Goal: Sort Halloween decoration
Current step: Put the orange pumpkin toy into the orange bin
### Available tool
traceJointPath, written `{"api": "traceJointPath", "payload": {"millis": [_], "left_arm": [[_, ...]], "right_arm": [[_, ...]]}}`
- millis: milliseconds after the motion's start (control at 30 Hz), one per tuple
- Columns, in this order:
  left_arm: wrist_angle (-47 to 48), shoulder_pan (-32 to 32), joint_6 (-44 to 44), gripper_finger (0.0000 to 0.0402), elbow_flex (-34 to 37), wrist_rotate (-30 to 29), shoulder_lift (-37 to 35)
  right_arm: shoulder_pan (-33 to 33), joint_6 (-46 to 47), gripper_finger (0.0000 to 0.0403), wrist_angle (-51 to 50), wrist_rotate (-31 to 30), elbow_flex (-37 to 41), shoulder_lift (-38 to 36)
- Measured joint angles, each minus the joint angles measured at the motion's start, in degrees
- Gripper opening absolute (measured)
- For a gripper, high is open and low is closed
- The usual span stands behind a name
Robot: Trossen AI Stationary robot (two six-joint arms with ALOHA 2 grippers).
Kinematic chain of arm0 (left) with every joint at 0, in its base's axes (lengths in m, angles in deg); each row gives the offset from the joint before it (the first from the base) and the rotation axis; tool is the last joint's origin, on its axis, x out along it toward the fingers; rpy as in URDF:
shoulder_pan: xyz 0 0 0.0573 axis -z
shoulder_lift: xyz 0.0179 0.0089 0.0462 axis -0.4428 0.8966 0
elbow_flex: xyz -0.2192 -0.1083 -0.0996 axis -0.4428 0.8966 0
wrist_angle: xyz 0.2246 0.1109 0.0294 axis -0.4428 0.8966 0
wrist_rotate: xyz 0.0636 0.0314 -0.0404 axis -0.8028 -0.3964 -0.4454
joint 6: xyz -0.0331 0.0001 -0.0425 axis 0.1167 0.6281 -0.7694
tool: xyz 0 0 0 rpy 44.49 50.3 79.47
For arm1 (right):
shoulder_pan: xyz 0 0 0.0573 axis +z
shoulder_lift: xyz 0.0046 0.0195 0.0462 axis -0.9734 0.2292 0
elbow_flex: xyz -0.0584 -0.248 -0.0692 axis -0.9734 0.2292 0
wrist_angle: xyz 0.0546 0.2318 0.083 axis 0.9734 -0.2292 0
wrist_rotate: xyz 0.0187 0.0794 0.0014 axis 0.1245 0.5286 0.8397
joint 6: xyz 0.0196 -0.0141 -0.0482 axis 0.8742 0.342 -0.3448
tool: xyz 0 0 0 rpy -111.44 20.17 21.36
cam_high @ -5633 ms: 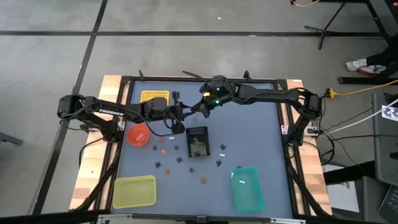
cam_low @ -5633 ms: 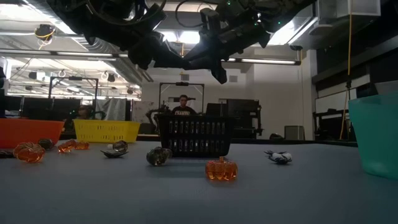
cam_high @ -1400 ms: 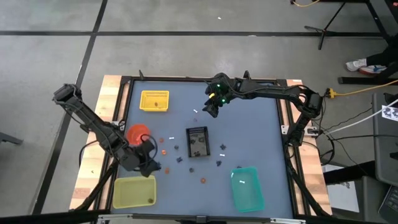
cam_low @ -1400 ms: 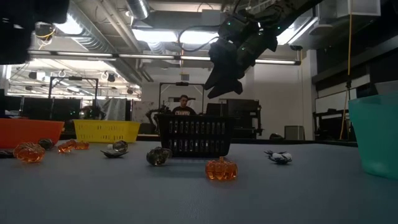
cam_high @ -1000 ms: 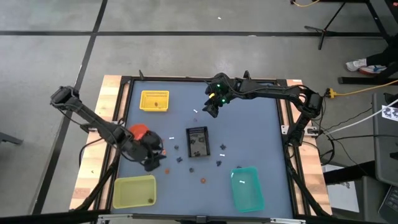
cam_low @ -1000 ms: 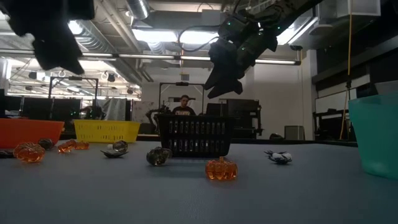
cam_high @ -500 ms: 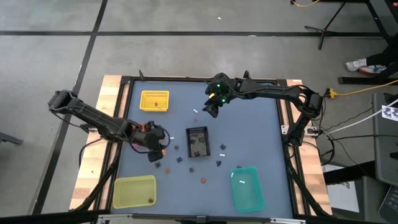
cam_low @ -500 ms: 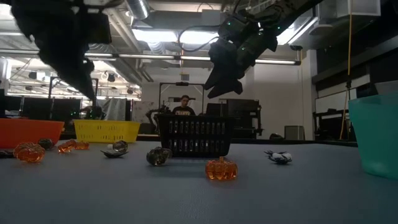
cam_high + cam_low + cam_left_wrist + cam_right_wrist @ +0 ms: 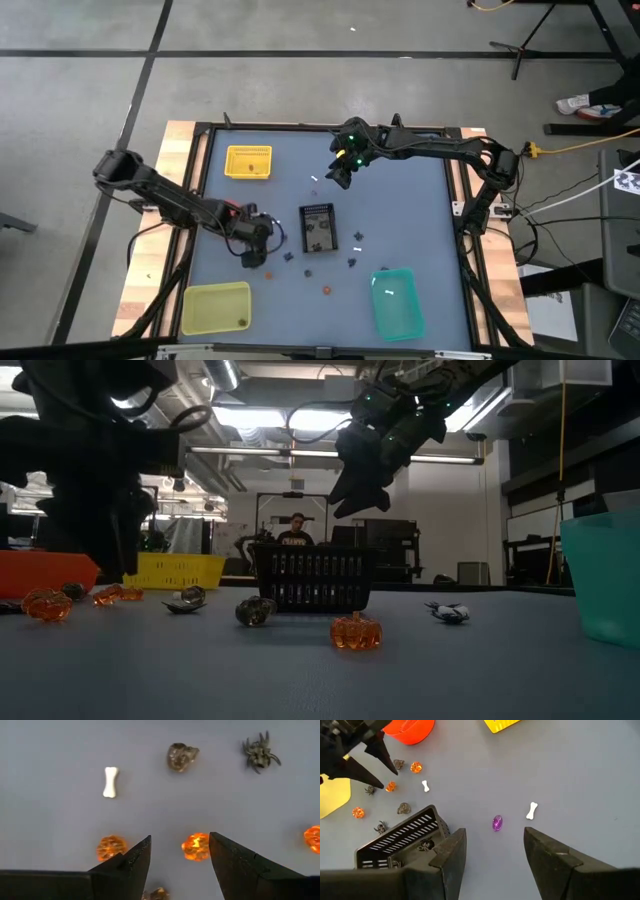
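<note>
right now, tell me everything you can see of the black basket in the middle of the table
The black basket is a small rectangular bin with slatted, plastic-looking walls and an open top. It stands upright near the table's middle, with a few dark trinkets inside. No gripper touches it; small decorations lie scattered on the table around it.

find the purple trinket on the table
In the right wrist view the small purple trinket lies on the blue-grey table beside a white bone, just ahead of the open right hand.

Orange pumpkin trinkets (image 9: 196, 846), white bone (image 9: 110, 782)
</note>
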Motion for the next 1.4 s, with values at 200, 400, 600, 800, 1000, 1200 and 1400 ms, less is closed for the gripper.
{"api": "traceJointPath", "payload": {"millis": [200, 400, 600, 800, 1000, 1200, 1400], "left_arm": [[-0.9, 1.0, 0.0, 0.0183, 0.0, 2.0, 0.1], [-2.1, 2.6, -0.1, 0.0183, 0.0, 1.8, 2.1], [-3.2, 3.2, -0.5, 0.0183, 0.0, 1.8, 5.9], [-3.4, 3.1, -0.6, 0.0183, 0.0, 1.8, 6.6], [-3.3, 3.1, -0.6, 0.0183, 0.0, 1.5, 6.6], [-3.3, 3.1, -0.6, 0.0166, 0.0, 1.5, 6.6], [-3.3, 3.1, -0.6, 0.0136, 0.0, 1.5, 6.6]], "right_arm": [[0.0, 0.0, 0.0198, 0.0, 0.0, 0.0, 0.0], [0.0, 0.0, 0.0198, 0.0, 0.0, 0.0, 0.0], [0.0, 0.0, 0.0198, 0.0, 0.0, 0.0, 0.0], [0.0, 0.0, 0.0198, 0.0, 0.0, 0.0, 0.0], [0.0, 0.0, 0.0198, 0.0, 0.0, 0.0, 0.0], [0.0, 0.0, 0.0198, 0.0, 0.0, 0.0, 0.0], [0.0, 0.0, 0.0198, 0.0, 0.0, 0.0, 0.0]]}}
